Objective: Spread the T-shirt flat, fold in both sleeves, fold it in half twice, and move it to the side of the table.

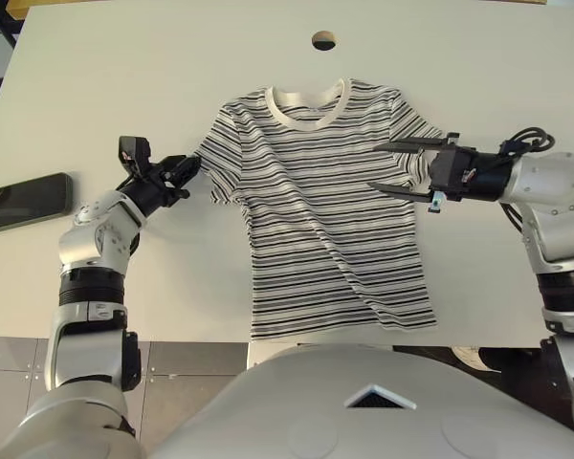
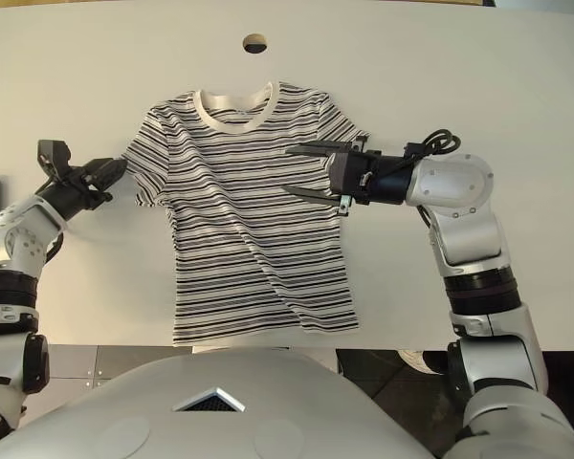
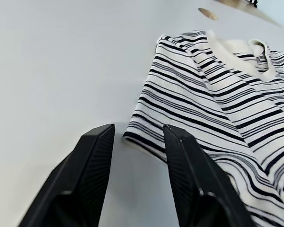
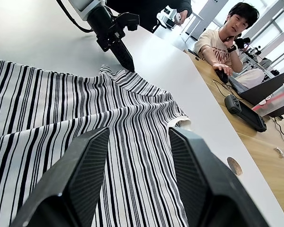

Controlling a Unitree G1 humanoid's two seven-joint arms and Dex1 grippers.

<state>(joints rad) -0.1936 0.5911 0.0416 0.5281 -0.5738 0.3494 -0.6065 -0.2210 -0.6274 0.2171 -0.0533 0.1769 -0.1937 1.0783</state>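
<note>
Left end effector [image 1: 191, 168], jaws apart, seemingly touches the T-shirt [image 1: 316, 220] sleeve; right end effector [image 1: 376, 168] gapes above it.

- Light was bright & even, from overhead, on the white tabletop [image 1: 96, 76]; no hard glare on it.
- Shadows were soft & faint: a thin one along the T-shirt [image 1: 316, 201] edges, a weak one on the tabletop by the left gripper [image 1: 189, 177].
- Right wrist view: daylight thru windows [image 4: 270, 23] in the room behind was nearly blown out.
- Dark phone [image 1: 24, 201] screen carried a dull sheen.
</note>
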